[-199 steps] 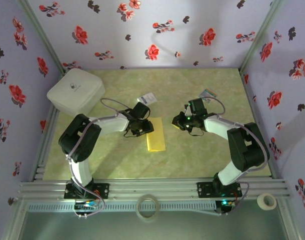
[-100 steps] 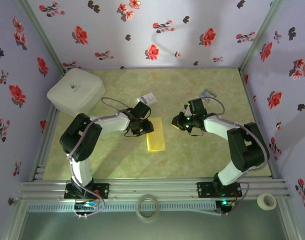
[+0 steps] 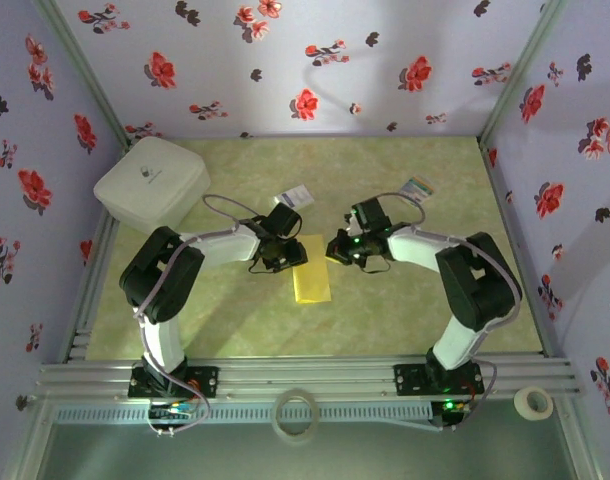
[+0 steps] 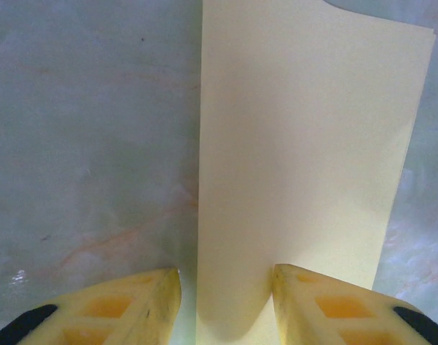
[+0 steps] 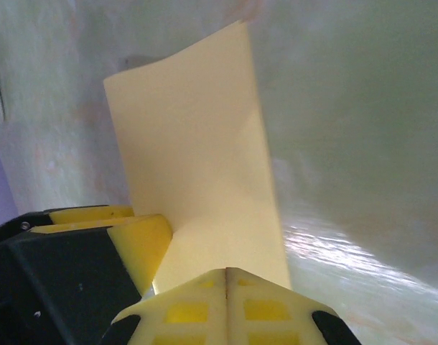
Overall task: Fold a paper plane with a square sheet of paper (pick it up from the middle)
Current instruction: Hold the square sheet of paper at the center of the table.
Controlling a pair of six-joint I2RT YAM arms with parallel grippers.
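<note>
Top external view: the left gripper [image 3: 287, 260] and the right gripper [image 3: 335, 250] face each other across the far end of the square sheet of paper [image 3: 313, 282]. The sheet lies folded into a long yellow rectangle on the tabletop [image 3: 385, 310], running from between the two grippers back toward the arm bases. A small white card with blue print [image 3: 293, 196] lies just beyond the left gripper, and a small striped card [image 3: 418, 187] lies beyond the right one.

In the left wrist view the left gripper [image 4: 225, 284] has its yellow fingers [image 4: 126, 305] apart, straddling the sheet's [image 4: 305, 144] long straight edge. One finger is over bare tabletop and the other over the paper, which stretches flat ahead of the tips.

In the right wrist view the right gripper [image 5: 226, 272] has its fingers pressed together, with the tips at the near end of the sheet [image 5: 194, 144]. Whether any paper is pinched between them cannot be told.
</note>
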